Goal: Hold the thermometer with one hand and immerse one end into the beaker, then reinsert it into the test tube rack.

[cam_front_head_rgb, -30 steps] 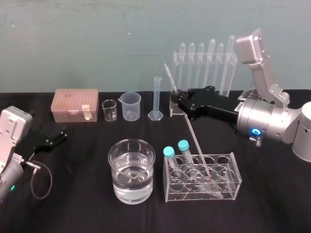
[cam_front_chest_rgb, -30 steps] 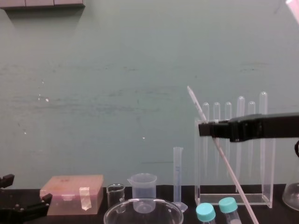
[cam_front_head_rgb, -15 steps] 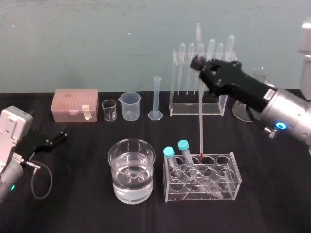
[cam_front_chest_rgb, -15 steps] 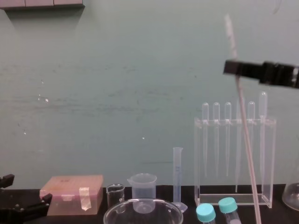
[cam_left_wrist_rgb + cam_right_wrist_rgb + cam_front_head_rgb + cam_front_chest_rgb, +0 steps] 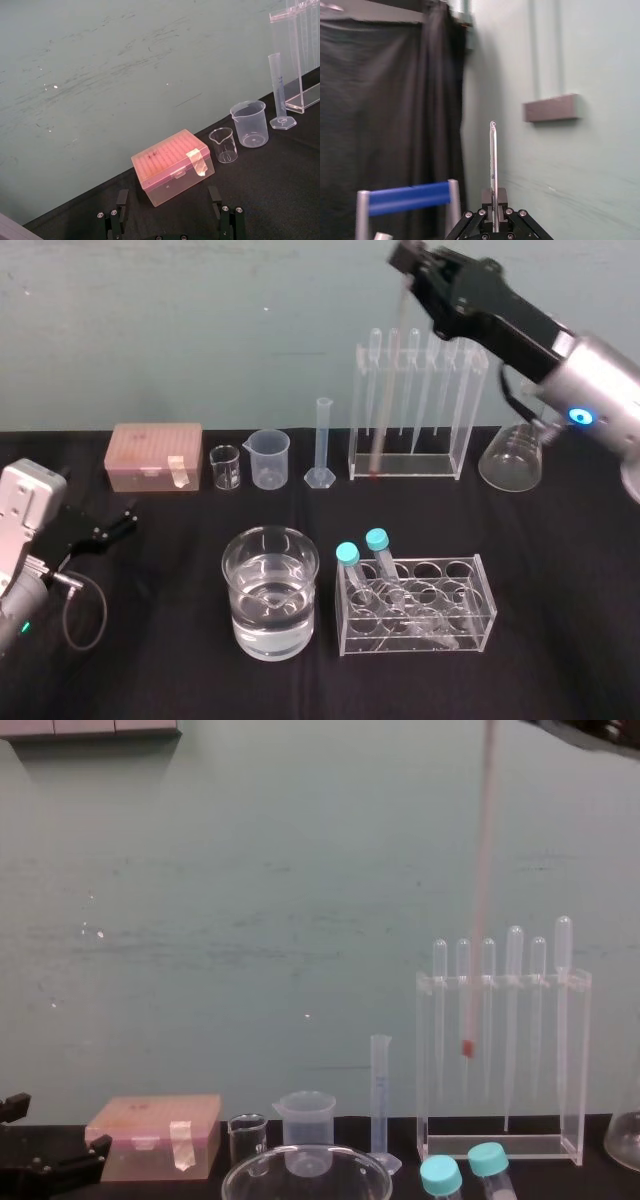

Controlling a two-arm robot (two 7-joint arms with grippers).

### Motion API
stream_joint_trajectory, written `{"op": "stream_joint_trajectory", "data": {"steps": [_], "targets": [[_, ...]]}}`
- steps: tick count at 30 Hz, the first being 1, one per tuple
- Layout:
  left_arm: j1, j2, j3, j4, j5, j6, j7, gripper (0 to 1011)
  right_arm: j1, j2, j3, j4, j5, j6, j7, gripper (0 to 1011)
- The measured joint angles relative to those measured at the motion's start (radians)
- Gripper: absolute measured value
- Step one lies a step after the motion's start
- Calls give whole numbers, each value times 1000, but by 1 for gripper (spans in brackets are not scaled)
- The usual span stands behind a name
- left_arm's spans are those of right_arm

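There is one big glass (image 5: 245, 585) with water in it. Behind the big glass stand one pink box (image 5: 155, 455), one tiny glass cup (image 5: 226, 468), one plastic cup (image 5: 269, 460), one thin measuring tube (image 5: 322, 440) and one tall rack (image 5: 430, 468) with six droppers (image 5: 434, 360) and one thermometer (image 5: 480, 870) hanging over it. Right of the big glass is one low rack (image 5: 470, 615) with two blue-capped tubes (image 5: 347, 554). One flask (image 5: 510, 462) sits farther right.
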Motion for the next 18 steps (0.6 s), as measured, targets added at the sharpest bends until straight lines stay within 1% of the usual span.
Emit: {"op": "stream_joint_trajectory", "data": {"steps": [3, 4, 7, 9, 10, 12, 13, 18], "targets": [[0, 0, 0, 0, 0, 0, 0, 1008, 39, -23, -33, 22, 6, 0, 36, 57], [0, 0, 0, 0, 0, 0, 0, 1008, 60, -38, -57, 36, 11, 1, 59, 57], [0, 0, 0, 0, 0, 0, 0, 1008, 93, -67, -104, 60, 18, 7, 104, 57], [0, 0, 0, 0, 0, 0, 0, 1008, 103, -80, -123, 70, 24, 12, 121, 57], [0, 0, 0, 0, 0, 0, 0, 1008, 111, -92, -141, 79, 32, 16, 136, 57], [0, 0, 0, 0, 0, 0, 0, 1008, 117, -101, -155, 86, 40, 20, 148, 57], [0, 0, 0, 0, 0, 0, 0, 1008, 122, -110, -168, 94, 48, 25, 159, 57], [0, 0, 0, 0, 0, 0, 0, 1008, 127, -123, -205, 119, 58, 28, 184, 57]]}}
